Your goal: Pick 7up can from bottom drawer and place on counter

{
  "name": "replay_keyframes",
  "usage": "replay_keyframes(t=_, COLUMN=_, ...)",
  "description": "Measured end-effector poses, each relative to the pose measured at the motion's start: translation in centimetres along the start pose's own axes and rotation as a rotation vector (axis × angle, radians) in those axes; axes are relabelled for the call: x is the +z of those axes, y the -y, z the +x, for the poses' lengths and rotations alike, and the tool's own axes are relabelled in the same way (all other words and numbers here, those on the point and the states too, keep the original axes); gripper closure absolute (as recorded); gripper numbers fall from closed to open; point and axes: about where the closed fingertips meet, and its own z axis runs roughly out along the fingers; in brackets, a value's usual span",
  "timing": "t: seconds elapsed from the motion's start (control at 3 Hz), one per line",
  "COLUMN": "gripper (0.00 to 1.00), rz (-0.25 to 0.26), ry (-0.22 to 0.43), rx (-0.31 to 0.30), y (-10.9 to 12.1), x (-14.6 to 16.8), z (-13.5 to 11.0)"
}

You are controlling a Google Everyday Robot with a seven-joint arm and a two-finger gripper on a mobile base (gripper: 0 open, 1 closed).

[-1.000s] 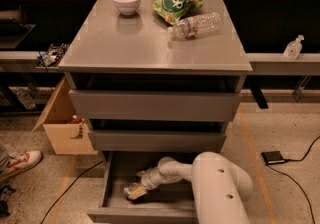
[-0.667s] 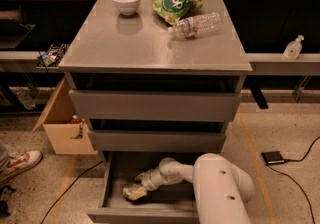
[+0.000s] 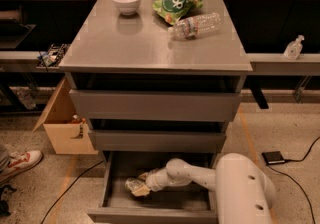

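The 7up can [image 3: 133, 184] lies on the floor of the open bottom drawer [image 3: 170, 201], toward its left side. The gripper [image 3: 142, 190] is right against the can, but whether it has closed on it cannot be told. Lifting and placing are not yet done. The drawer above overhangs closely. The counter [image 3: 150, 48] has open room in front, with the bowl [image 3: 126, 2], snack bag [image 3: 178, 4] and water bottle [image 3: 196, 25] toward the back.

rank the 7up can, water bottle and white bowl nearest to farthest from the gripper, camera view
1. 7up can, in the bottom drawer, right beside the gripper.
2. water bottle, lying on the counter, right of centre.
3. white bowl, at the counter's far left corner.
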Motion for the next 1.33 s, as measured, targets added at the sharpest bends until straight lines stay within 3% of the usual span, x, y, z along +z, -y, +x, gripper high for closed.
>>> replay_keyframes(t=0.67, gripper=1.00, rz=0.017, ry=0.155, rx=-0.114, y=-3.0, x=-7.0, z=-4.7)
replay_keyframes(t=1.33, gripper=1.00, rz=0.042, ry=0.144, rx=-0.149, y=-2.9, x=-8.7, z=-5.8)
